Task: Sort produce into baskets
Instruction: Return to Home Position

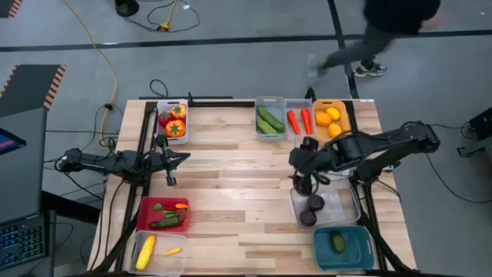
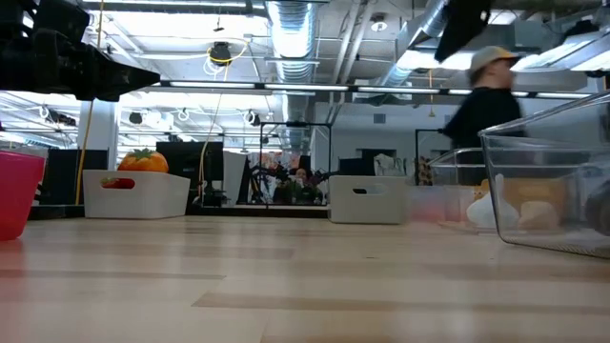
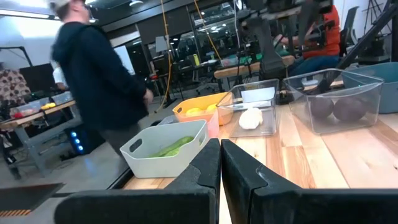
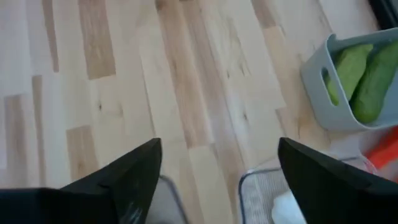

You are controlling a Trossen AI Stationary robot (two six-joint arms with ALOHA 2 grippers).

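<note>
1. I'm watching the wooden table [image 1: 231, 177]; a person [image 1: 384, 27] is walking past its 12 o'clock edge.
2. The clear bin [image 1: 346, 204] is sitting at 4 o'clock, holding two plums [image 1: 315, 203].
3. The right gripper [image 4: 219, 144] is hovering by that bin's 11 o'clock corner, jaws spread wide, empty.
4. The left gripper [image 3: 220, 144] is waiting at 9 o'clock, jaws pressed together.
5. The cucumbers [image 1: 269, 121] at 12 o'clock are lying 11-to-5.

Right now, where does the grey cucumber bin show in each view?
High view: cucumber bin at the far edge, middle.
Low view: pale bin mid-picture, far off, contents hidden.
Left wrist view: nearest bin of the row.
Right wrist view: seen from above, partly cut off.
Shared landmark: the wooden table beneath.
</note>
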